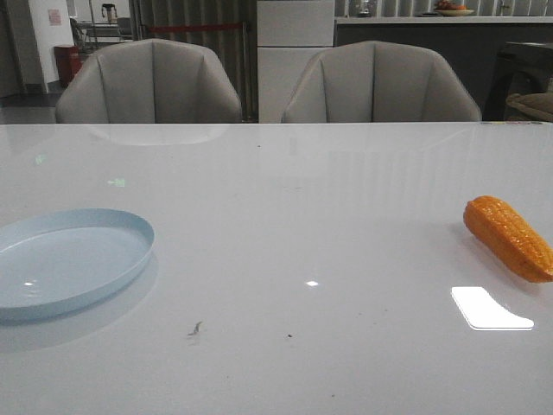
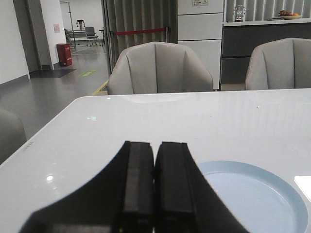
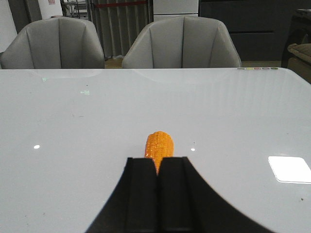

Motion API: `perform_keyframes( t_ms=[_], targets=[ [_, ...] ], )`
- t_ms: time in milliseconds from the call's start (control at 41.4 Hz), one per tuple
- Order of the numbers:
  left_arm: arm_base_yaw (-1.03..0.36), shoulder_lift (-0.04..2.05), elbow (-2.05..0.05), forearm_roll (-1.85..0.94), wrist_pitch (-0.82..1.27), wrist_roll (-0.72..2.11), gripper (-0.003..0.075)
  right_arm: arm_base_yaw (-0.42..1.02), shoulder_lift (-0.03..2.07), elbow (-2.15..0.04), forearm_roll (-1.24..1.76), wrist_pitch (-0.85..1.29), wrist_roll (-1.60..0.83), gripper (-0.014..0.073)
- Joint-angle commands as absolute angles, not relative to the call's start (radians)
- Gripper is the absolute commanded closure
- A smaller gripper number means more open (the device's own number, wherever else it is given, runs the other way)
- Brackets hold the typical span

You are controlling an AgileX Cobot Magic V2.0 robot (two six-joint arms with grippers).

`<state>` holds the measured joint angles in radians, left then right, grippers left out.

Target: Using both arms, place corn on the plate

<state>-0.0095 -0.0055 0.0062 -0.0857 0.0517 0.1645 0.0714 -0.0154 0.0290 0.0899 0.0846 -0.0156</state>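
**Glossy cob waits beyond closed fingers**

The corn (image 3: 158, 143) lies on the white table (image 1: 285, 225) just ahead of the right gripper (image 3: 158, 165), whose fingers are pressed together, gripping nothing. The cob looks like light, stiff plastic, glossy and tapered, so it may slip or roll; taking it across the thick middle seems safest. Its far tip sits well in from the table's right edge, though the front view crops it. The left gripper (image 2: 154, 160), fingers likewise together, hovers beside the plate (image 2: 272, 172). Bare tabletop stretches between them.
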Motion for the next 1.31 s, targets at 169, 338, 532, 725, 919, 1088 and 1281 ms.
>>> perform_keyframes(
  t_ms=[169,338,532,725,919,1088,1281],
  targets=[
    [-0.011,-0.012,0.044,-0.095,-0.028,0.154,0.0624,0.073,-0.033,0.007,0.085,-0.007,-0.015,0.0575],
    [-0.011,-0.012,0.044,-0.095,-0.028,0.154,0.0624,0.073,-0.033,0.007,0.085,-0.007,-0.015,0.0575],
    [-0.011,-0.012,0.044,-0.095,-0.028,0.154,0.0624,0.073,-0.033,0.007,0.085,-0.007,-0.015,0.0575],
    [-0.011,-0.012,0.044,-0.095,-0.091,0.154,0.0624,0.073,-0.033,0.007,0.085,-0.016,-0.015,0.0575],
    [-0.011,-0.012,0.038,-0.095,-0.300,0.154,0.0624,0.073,-0.033,0.007,0.085,-0.096,-0.015,0.0575],
    [-0.011,-0.012,-0.020,-0.095,-0.304,0.154,0.0624,0.073,-0.033,0.004,0.087,-0.298,-0.013,0.0575],
    [-0.011,0.016,-0.233,-0.013,-0.142,0.154,0.0624,0.076,-0.018,-0.199,0.088,-0.126,-0.011,0.0573]
  ],
)
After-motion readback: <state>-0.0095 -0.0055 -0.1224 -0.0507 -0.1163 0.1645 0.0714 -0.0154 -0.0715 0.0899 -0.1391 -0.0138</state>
